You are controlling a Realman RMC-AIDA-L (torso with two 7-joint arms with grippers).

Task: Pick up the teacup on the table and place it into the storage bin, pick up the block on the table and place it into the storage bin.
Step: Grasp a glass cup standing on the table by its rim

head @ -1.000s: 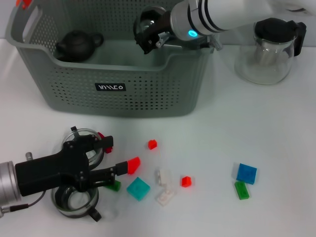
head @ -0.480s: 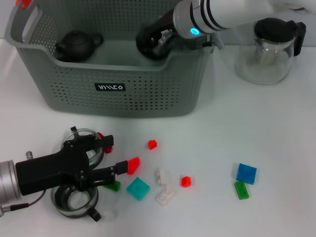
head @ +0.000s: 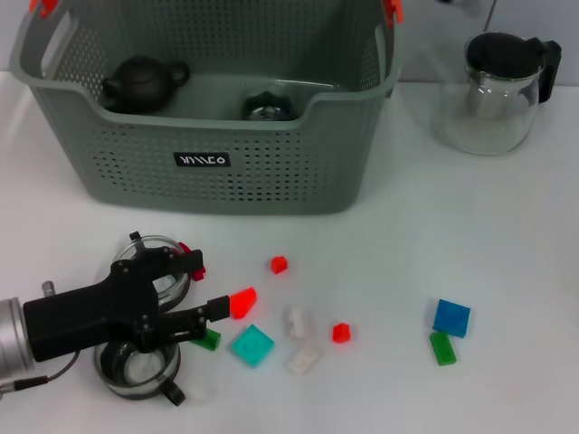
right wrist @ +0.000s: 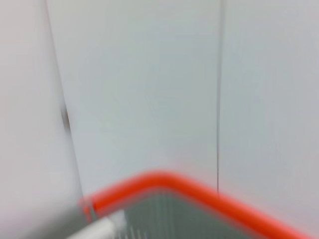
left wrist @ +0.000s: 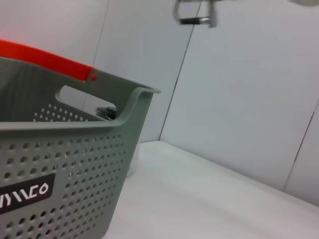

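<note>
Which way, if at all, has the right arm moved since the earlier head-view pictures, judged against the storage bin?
Yes. It reached over the storage bin's back right corner earlier; now it is out of the head view, leaving a teacup inside.

A grey-green perforated storage bin [head: 271, 172] with orange clips [head: 393, 9] is seen; red [head: 242, 301], teal [head: 252, 344], blue [head: 450, 317] and green blocks [head: 442, 347] are scattered on the white counter [head: 452, 226].

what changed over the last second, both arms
The right arm, which was lowering a teacup into the storage bin, has let it go and pulled up out of the head view. The left gripper still hovers open near the red block, low over the table; the other blocks barely moved.
</note>
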